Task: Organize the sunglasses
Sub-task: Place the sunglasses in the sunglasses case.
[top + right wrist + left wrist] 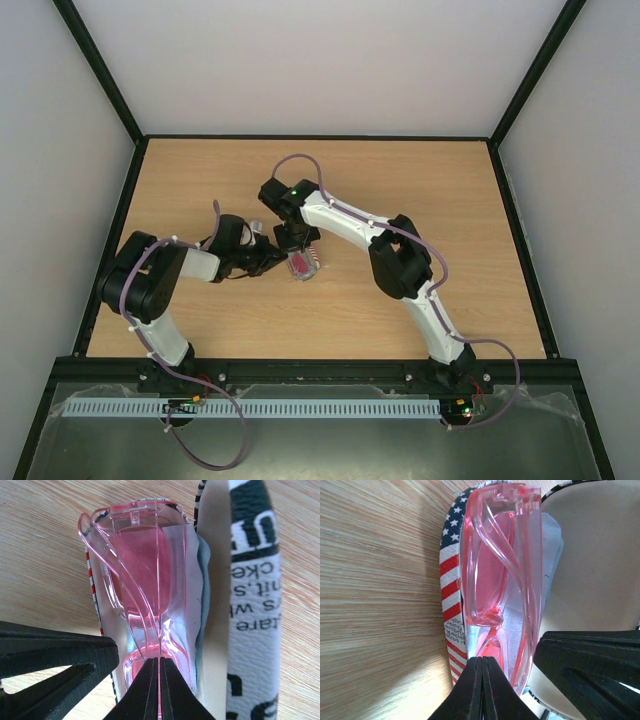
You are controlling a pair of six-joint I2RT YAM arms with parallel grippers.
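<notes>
The sunglasses (492, 565), pink-red and translucent, lie folded in the open flag-print case (451, 595) on a light blue cloth (552, 545). From above they show at mid-table as the sunglasses (301, 265), with both grippers meeting over them. My left gripper (484, 661) is shut, its tips right at the near end of the frame. My right gripper (159, 662) is shut on a thin edge of the sunglasses (142, 565), and a pink sliver shows between its fingers. The case lid (252, 580) stands open beside them.
The left gripper's black finger (55, 652) crowds the case in the right wrist view, and the right gripper's finger (590, 670) does the same in the left wrist view. The wooden table (430, 180) has a black rim and grey walls around it.
</notes>
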